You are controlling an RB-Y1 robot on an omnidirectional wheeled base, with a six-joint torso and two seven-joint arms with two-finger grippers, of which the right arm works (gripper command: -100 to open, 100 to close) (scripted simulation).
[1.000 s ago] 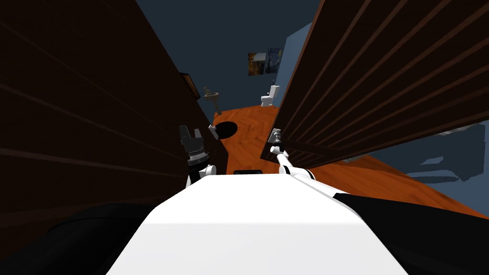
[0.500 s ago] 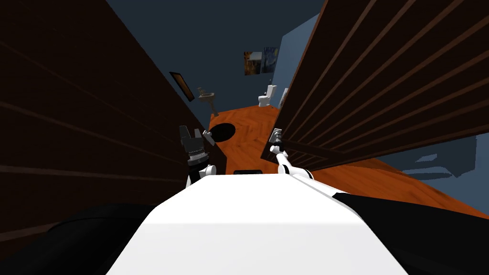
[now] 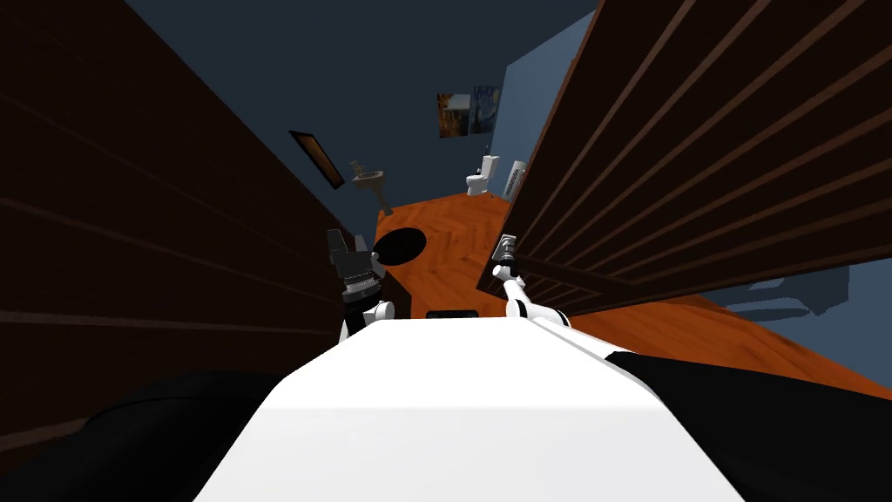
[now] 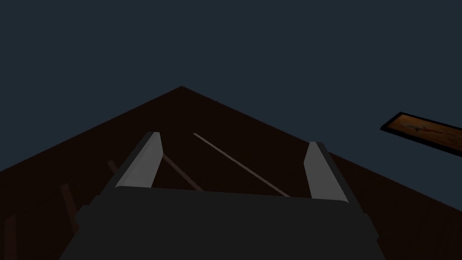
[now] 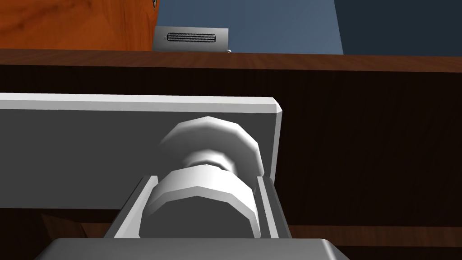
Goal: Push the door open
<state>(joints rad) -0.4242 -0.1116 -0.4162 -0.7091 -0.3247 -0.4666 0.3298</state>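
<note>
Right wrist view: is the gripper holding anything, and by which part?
The right gripper is shut on the door knob, its fingers pressing the sides of the knob's round head. The left gripper is open and holds nothing.

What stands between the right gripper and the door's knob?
Nothing visible. The right gripper is shut on the knob, its fingers pressing the knob's sides, just in front of the grey plate on the brown door.
</note>
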